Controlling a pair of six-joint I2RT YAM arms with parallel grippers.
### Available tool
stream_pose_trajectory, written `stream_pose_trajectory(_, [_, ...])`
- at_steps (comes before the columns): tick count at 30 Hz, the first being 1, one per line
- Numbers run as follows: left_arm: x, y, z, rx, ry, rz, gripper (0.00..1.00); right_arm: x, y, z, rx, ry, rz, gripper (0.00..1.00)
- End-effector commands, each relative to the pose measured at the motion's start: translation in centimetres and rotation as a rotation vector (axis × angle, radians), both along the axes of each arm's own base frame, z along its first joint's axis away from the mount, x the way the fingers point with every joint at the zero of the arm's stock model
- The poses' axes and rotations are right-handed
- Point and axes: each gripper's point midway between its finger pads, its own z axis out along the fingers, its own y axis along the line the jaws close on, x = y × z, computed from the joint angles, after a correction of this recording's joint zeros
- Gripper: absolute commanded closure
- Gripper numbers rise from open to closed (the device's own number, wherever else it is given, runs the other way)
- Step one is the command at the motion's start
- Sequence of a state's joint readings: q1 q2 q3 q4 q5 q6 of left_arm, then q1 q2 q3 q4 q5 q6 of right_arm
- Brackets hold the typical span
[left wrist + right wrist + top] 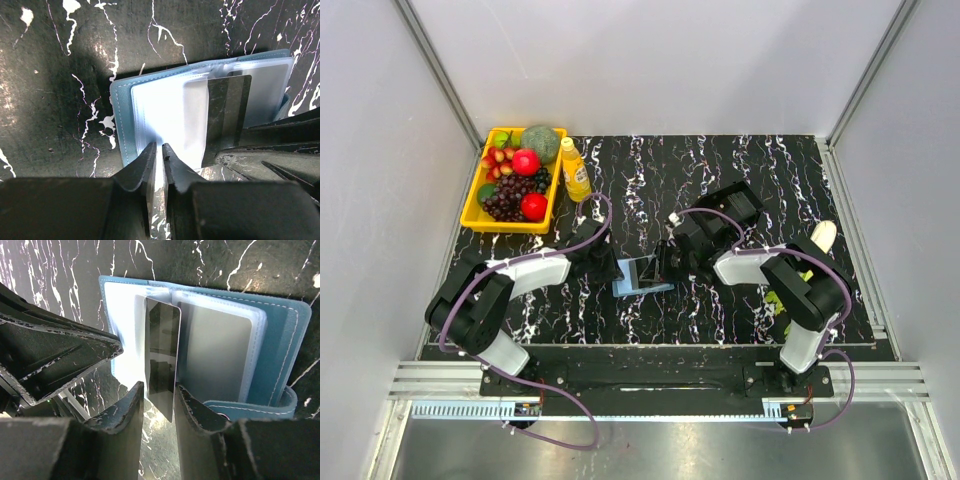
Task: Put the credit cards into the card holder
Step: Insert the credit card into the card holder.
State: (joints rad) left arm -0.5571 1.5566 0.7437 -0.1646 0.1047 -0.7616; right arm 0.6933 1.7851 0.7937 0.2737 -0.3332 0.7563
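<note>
The blue card holder [642,277] lies open on the black marbled table between my two grippers. My left gripper [160,148] is shut on the edge of a clear inner sleeve of the card holder [120,115]. My right gripper [159,390] holds a dark credit card [161,350] tilted between its jaws, the far end at the sleeves. That card shows in the left wrist view [227,117] in front of the clear sleeves. A grey card [215,352] lies inside a sleeve of the card holder [280,355].
A yellow tray [475,205] of fruit and a yellow bottle [575,170] stand at the back left. A black box-like frame [735,205] sits behind the right arm. A banana [823,238] and something green [775,300] lie at the right.
</note>
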Motion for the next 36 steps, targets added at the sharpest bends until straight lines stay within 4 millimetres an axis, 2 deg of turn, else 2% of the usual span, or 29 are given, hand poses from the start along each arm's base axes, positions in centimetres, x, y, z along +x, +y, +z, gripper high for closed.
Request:
stream_pose_trajectory(1, [-2.8, 3.6, -3.8, 0.170, 0.114, 0.022, 0.85, -0.1, -1.8, -1.4, -0.147, 0.000, -0.004, 0.64])
stream_pose_trajectory(3, [-2.7, 3.5, -3.7, 0.169, 0.111, 0.021, 0.86, 0.4, -2.1, -1.3, -0.172, -0.013, -0.017, 0.64])
stream_pose_trajectory(6, [-2.8, 3.6, -3.6, 0.170, 0.109, 0.023, 0.86, 1.0, -2.4, -0.8, -0.194, -0.038, -0.039, 0.70])
stream_pose_trajectory(11, [-2.7, 3.5, -3.6, 0.167, 0.107, 0.020, 0.87, 0.9, -1.6, -0.6, -0.173, -0.037, 0.002, 0.90])
stream_pose_trajectory(12, [-2.7, 3.5, -3.6, 0.168, 0.108, 0.020, 0.87, 0.7, -1.3, -0.7, -0.164, -0.030, 0.014, 0.90])
stream_pose_trajectory(22, [-2.7, 3.5, -3.5, 0.170, 0.109, 0.020, 0.87, -1.4, 1.5, -2.2, -0.111, 0.063, 0.085, 0.89])
stream_pose_trajectory(26, [-2.7, 3.6, -3.5, 0.169, 0.107, 0.023, 0.87, -1.3, 1.9, -2.2, -0.105, 0.059, 0.085, 0.85])
stream_pose_trajectory(27, [-2.7, 3.7, -3.6, 0.170, 0.109, 0.024, 0.87, -1.3, 2.0, -2.2, -0.104, 0.063, 0.091, 0.82])
stream_pose_trajectory(30, [-2.8, 3.8, -3.6, 0.175, 0.109, 0.025, 0.87, -1.2, 1.6, -2.2, -0.119, 0.052, 0.081, 0.80])
stream_pose_trajectory(32, [-2.7, 3.9, -3.5, 0.180, 0.105, 0.031, 0.87, -1.0, 0.9, -2.2, -0.151, 0.039, 0.061, 0.72])
stream_pose_trajectory(33, [-2.8, 4.0, -3.5, 0.183, 0.105, 0.031, 0.86, -0.9, 0.6, -2.1, -0.162, 0.027, 0.051, 0.72])
stream_pose_trajectory(36, [-2.9, 4.1, -3.3, 0.178, 0.103, 0.036, 0.85, -0.7, 0.4, -1.1, -0.157, -0.006, 0.041, 0.68])
